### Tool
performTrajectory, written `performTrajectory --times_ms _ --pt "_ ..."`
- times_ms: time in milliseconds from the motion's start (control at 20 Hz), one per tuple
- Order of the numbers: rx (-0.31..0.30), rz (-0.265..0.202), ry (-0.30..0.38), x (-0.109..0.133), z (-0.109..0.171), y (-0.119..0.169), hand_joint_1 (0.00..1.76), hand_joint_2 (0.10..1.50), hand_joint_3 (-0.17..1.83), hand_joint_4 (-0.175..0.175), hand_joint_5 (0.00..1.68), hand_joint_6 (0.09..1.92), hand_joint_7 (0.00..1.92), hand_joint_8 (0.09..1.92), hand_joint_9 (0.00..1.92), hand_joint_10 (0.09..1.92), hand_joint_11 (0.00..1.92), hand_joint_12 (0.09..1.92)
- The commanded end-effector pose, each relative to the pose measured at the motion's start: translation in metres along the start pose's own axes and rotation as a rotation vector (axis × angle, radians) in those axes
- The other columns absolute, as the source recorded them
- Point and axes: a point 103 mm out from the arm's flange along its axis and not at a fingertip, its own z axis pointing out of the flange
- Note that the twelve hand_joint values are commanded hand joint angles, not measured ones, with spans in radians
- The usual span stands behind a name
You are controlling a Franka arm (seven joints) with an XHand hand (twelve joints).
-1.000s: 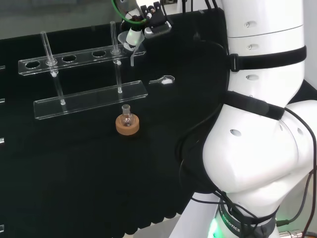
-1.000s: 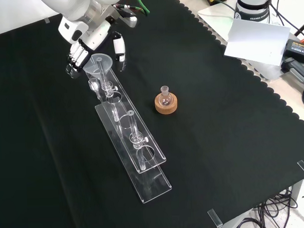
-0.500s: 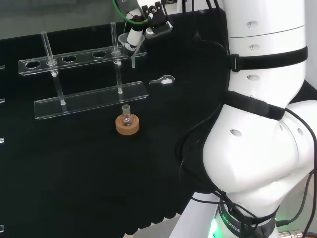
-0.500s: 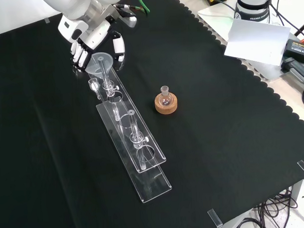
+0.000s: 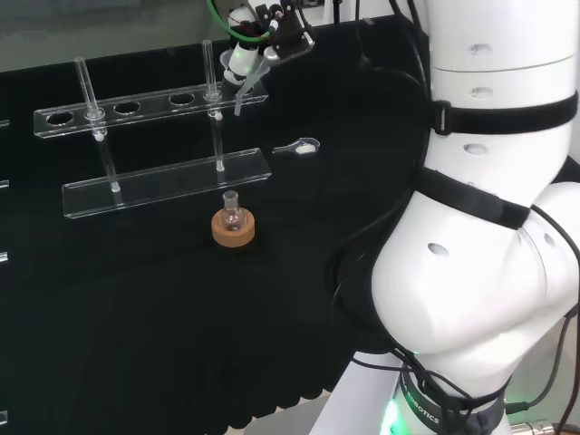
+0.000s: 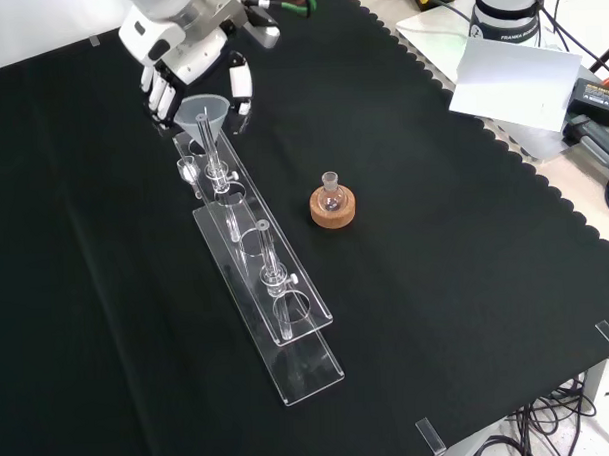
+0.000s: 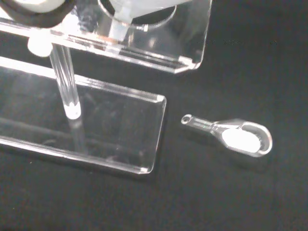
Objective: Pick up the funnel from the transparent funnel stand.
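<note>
1 funnel pinched in the curled fingers of 1 hand, above 1 transparent funnel stand.

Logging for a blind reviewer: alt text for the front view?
The robot hand grips a clear funnel at the far end of a transparent funnel stand on black cloth. A small flask on a cork ring sits to the stand's right.

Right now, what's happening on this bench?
A robot arm's hand is curled round a clear funnel at the far end of the transparent stand. In the head view the funnel hangs tilted, its stem just above the stand's top rail. A small flask on a cork ring and a small clear scoop lie untouched on the cloth.
</note>
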Motion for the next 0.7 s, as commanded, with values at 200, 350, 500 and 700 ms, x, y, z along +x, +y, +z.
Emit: performTrajectory --times_ms 200,350,500,700 --pt "-0.08 0.034 -0.108 0.007 -0.042 -0.036 0.81 0.76 0.48 -0.028 0.72 0.73 0.71 0.72 0.98 0.49 0.64 1.28" --pt "-0.072 0.052 -0.137 0.013 -0.049 -0.05 0.81 0.76 0.48 -0.028 0.72 0.74 0.71 0.72 1.01 0.49 0.65 1.27" --pt "-0.057 0.074 -0.161 0.018 -0.054 -0.065 0.81 0.76 0.49 -0.028 0.72 0.76 0.71 0.72 1.02 0.48 0.66 1.26" --pt "-0.048 0.1 -0.184 0.025 -0.058 -0.086 0.81 0.76 0.49 -0.028 0.72 0.76 0.71 0.72 1.03 0.48 0.66 1.26"
